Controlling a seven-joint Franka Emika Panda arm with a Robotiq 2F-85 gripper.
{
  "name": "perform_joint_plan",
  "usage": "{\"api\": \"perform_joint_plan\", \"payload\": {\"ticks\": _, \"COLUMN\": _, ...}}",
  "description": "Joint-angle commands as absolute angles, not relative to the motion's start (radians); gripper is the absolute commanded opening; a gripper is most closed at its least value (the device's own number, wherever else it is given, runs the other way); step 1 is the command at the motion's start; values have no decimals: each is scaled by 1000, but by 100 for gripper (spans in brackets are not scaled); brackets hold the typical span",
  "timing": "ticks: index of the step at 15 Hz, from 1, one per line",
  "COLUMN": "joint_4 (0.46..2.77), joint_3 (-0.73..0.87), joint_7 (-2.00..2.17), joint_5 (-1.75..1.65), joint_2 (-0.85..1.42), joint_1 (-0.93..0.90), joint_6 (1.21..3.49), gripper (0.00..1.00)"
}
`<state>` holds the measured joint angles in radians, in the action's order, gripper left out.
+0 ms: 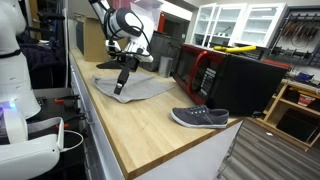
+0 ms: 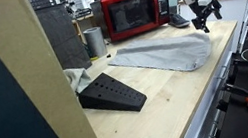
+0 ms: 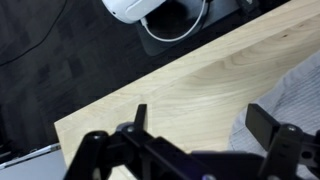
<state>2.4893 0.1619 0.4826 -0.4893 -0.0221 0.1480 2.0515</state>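
Note:
A grey cloth (image 1: 130, 86) lies spread flat on the wooden worktop; it also shows in an exterior view (image 2: 167, 54) and at the right edge of the wrist view (image 3: 290, 95). My gripper (image 1: 122, 85) hangs over the cloth's near edge, also seen in an exterior view (image 2: 201, 24). In the wrist view the gripper (image 3: 200, 118) is open, its fingers wide apart with bare wood between them and one finger over the cloth's edge. It holds nothing.
A grey shoe (image 1: 200, 117) lies on the worktop's end. A red microwave (image 2: 135, 12) with a black body stands behind. A black wedge (image 2: 113, 91) and a metal cup (image 2: 94, 41) sit further along. A cardboard panel (image 2: 17, 97) blocks one side.

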Motion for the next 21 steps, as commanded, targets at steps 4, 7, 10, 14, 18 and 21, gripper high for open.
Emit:
{"api": "perform_joint_plan", "payload": {"ticks": 4, "joint_4": 2537, "joint_3": 127, "joint_7": 565, "joint_5": -581, "joint_2": -86, "joint_1": 135, "joint_6": 2062, "gripper": 100}}
{"api": "perform_joint_plan", "payload": {"ticks": 7, "joint_4": 2532, "joint_3": 100, "joint_7": 560, "joint_5": -606, "joint_2": -130, "joint_1": 118, "joint_6": 2111, "gripper": 100}}
{"api": "perform_joint_plan", "payload": {"ticks": 10, "joint_4": 2521, "joint_3": 61, "joint_7": 518, "joint_5": -583, "joint_2": -176, "joint_1": 94, "joint_6": 2176, "gripper": 100}}
{"api": "perform_joint_plan", "payload": {"ticks": 14, "joint_4": 2495, "joint_3": 18, "joint_7": 363, "joint_5": -424, "joint_2": -187, "joint_1": 44, "joint_6": 2307, "gripper": 100}}
{"api": "perform_joint_plan", "payload": {"ticks": 18, "joint_4": 2464, "joint_3": 3, "joint_7": 128, "joint_5": -198, "joint_2": -170, "joint_1": -15, "joint_6": 2388, "gripper": 100}}
{"api": "perform_joint_plan", "payload": {"ticks": 21, "joint_4": 2430, "joint_3": 10, "joint_7": -95, "joint_5": -15, "joint_2": -155, "joint_1": -63, "joint_6": 2377, "gripper": 100}}
